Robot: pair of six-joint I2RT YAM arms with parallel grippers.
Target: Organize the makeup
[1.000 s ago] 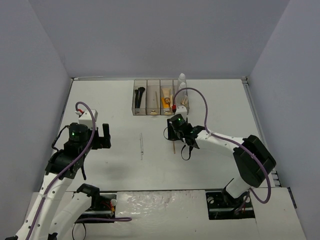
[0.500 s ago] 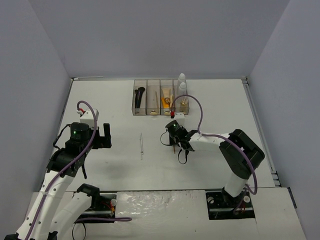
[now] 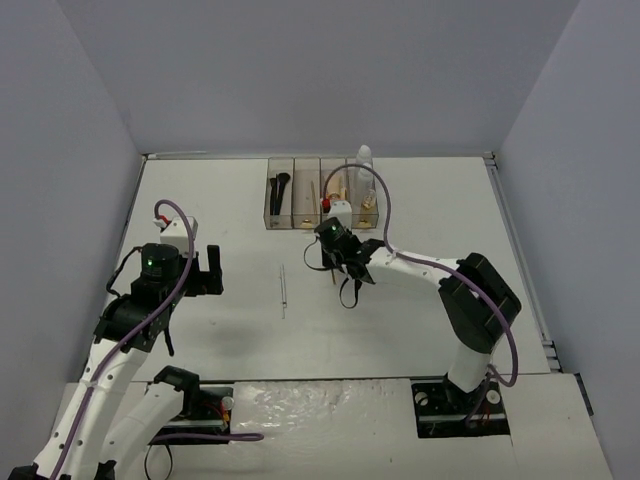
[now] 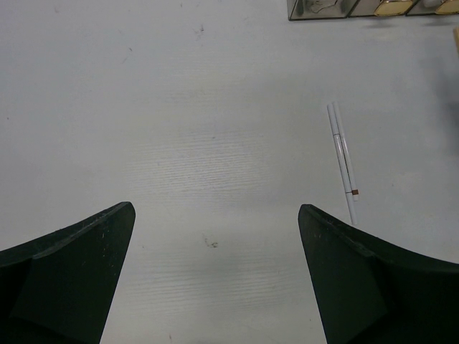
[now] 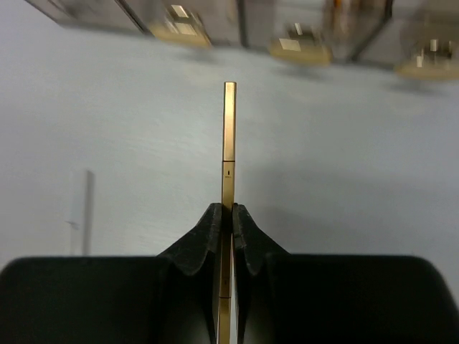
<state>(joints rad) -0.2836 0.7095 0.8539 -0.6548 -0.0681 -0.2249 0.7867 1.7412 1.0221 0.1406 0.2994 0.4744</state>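
My right gripper (image 5: 228, 213) is shut on a thin tan stick (image 5: 229, 136), which points forward toward the clear smoky box (image 5: 244, 25). From above, the right gripper (image 3: 333, 264) hangs just in front of the box (image 3: 283, 222). Black brushes (image 3: 277, 192) lie in the box's left compartment, and a white bottle (image 3: 364, 155) stands at its right end. A thin white pencil (image 3: 283, 291) (image 4: 342, 161) lies on the table between the arms. My left gripper (image 3: 205, 270) (image 4: 215, 236) is open over bare table, left of the pencil.
The right arm and its purple cable (image 3: 385, 205) cover part of the box's right compartments. Grey walls enclose the white table (image 3: 430, 200) on three sides.
The right gripper has shut on the tan stick and carried it left and toward the box. The left arm has barely moved.
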